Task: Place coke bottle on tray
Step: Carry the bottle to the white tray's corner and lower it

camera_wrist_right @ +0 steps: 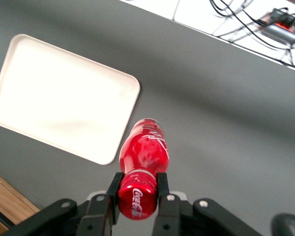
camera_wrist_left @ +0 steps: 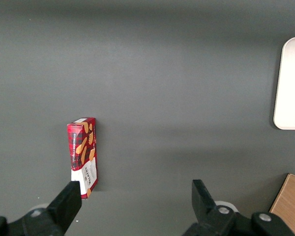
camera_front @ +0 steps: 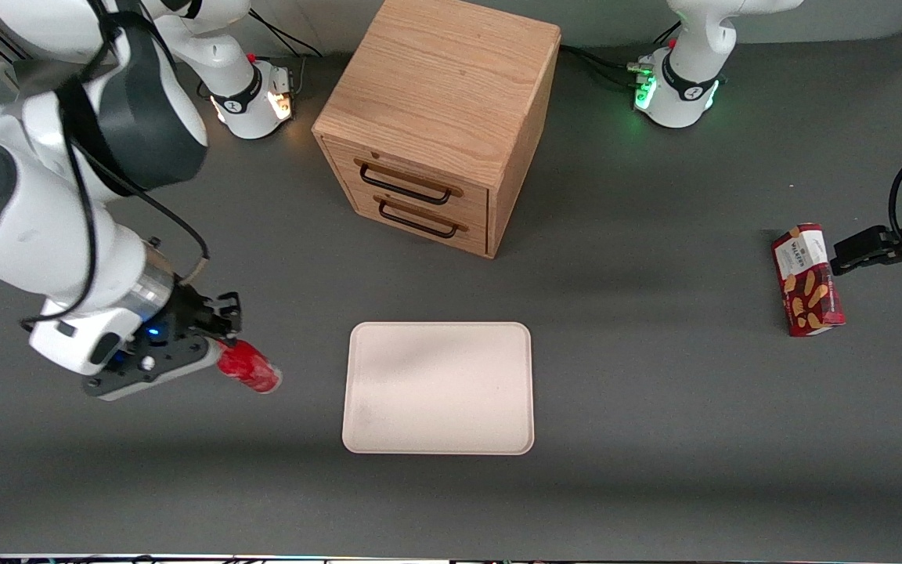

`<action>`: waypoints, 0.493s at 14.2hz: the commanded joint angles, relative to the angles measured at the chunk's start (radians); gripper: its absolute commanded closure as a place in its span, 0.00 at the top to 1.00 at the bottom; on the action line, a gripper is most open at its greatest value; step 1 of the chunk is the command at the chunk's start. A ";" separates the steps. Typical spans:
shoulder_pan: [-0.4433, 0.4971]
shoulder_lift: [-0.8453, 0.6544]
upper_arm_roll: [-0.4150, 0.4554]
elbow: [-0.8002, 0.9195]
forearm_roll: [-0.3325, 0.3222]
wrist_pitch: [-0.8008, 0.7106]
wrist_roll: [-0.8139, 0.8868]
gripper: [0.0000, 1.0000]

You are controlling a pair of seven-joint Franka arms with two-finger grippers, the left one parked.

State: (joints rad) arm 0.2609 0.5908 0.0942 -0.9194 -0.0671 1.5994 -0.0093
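The gripper (camera_front: 220, 352) hangs over the grey surface (camera_front: 654, 439) toward the working arm's end, with its fingers (camera_wrist_right: 162, 189) clamped on the coke bottle (camera_front: 249, 366). In the right wrist view the two fingers press against either side of the bottle (camera_wrist_right: 143, 167) near its capped end, and the red body with white lettering sticks out past the fingertips, tilted. The bottle appears lifted clear of the surface, though the gap cannot be judged. The tray (camera_front: 439, 388) lies flat on the surface near the fingers, apart from the bottle's free end, with nothing on it. The wooden drawer cabinet (camera_front: 439, 117) stands farther from the front camera than the tray. A red snack box (camera_front: 807, 280) sits well away from the fingers, toward the parked arm's end.
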 commanded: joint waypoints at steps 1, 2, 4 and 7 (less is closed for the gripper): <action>0.017 0.078 0.036 0.066 -0.017 0.066 0.028 0.00; 0.030 0.102 0.036 0.065 -0.017 0.094 0.038 0.00; 0.049 0.150 0.038 0.063 -0.029 0.137 0.069 0.00; 0.057 0.216 0.045 0.059 -0.068 0.201 0.078 0.00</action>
State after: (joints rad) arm 0.3160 0.7521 0.1285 -0.9141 -0.1081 1.7760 0.0399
